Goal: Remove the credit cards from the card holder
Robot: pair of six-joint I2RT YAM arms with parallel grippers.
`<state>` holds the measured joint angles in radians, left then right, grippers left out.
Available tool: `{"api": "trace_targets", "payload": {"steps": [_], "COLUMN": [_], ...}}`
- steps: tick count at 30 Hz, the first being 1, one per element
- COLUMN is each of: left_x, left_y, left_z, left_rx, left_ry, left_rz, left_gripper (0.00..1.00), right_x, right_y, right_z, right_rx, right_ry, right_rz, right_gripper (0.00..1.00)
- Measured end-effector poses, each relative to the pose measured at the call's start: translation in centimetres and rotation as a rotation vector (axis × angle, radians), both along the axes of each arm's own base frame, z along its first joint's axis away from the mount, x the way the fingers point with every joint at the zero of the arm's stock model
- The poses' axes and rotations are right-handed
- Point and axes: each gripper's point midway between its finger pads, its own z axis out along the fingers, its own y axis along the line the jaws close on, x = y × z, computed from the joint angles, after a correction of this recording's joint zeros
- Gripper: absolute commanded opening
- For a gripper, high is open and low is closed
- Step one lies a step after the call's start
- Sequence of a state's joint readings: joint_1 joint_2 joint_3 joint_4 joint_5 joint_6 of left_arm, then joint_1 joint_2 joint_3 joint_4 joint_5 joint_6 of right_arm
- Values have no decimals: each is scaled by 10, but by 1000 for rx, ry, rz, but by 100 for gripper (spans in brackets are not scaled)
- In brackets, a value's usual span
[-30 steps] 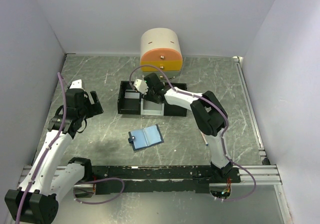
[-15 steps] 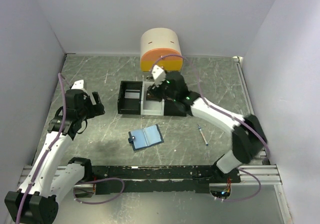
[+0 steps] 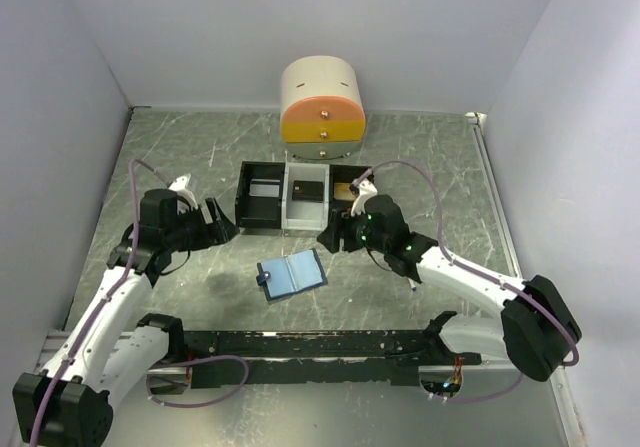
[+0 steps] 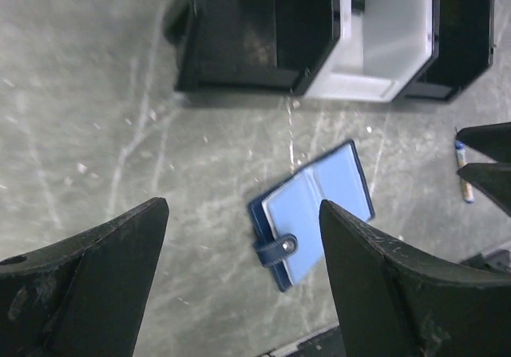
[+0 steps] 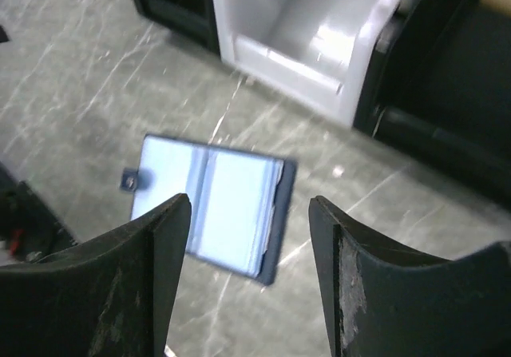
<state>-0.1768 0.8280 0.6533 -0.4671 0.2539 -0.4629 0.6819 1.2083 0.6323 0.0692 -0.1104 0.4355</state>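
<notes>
The card holder (image 3: 292, 274) lies open and flat on the grey table, light blue inside, with its clasp tab at the left end. The left wrist view shows the card holder (image 4: 315, 209), and so does the right wrist view (image 5: 211, 201). No credit cards show on its open faces, only layered pocket edges. A small tan-gold card (image 3: 344, 189) lies in the right compartment of the tray. My left gripper (image 3: 212, 221) hovers to the left of the holder, open and empty (image 4: 242, 209). My right gripper (image 3: 333, 235) hangs above the holder's right side, open and empty (image 5: 249, 205).
A black-and-white three-compartment tray (image 3: 262, 207) stands behind the holder, with a dark flat item in its white middle bin. A cream and orange drawer unit (image 3: 322, 112) sits at the back wall. A thin pen (image 4: 461, 173) lies right of the holder, under my right arm.
My right arm has swung back from the tray to above the holder, its jaws widening. My left gripper has moved right, toward the holder.
</notes>
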Motion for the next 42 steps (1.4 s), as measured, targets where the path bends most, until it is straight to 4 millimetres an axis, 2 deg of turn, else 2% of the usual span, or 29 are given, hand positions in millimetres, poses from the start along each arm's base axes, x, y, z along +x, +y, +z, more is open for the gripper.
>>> {"api": "trace_targets", "payload": {"steps": [4, 8, 12, 16, 23, 29, 32, 42], "left_x": [-20, -41, -62, -77, -90, -92, -93, -97], "left_y": [-18, -42, -69, -86, -91, -100, -102, -97], "left_z": [-20, -24, -29, -47, -90, -97, -101, -123], "left_rx": [-81, -136, -159, -127, -11, -22, -14, 60], "left_ry": [77, 107, 140, 207, 330, 324, 333, 373], "left_rz": [-15, -64, -132, -151, -100, -90, -87, -62], "left_gripper": [87, 85, 80, 72, 64, 58, 52, 40], "right_x": [-34, -57, -65, -64, -66, -62, -62, -60], "right_y": [2, 10, 24, 29, 34, 41, 40, 36], "right_z": [-25, -42, -48, -62, -79, -81, -83, -96], "right_rx": [92, 103, 97, 77, 58, 56, 46, -2], "right_ry": [161, 257, 295, 338, 390, 400, 400, 414], "right_rz": [-19, -26, -22, -40, -40, -31, -35, -51], "right_gripper": [58, 56, 51, 41, 36, 35, 35, 33]}}
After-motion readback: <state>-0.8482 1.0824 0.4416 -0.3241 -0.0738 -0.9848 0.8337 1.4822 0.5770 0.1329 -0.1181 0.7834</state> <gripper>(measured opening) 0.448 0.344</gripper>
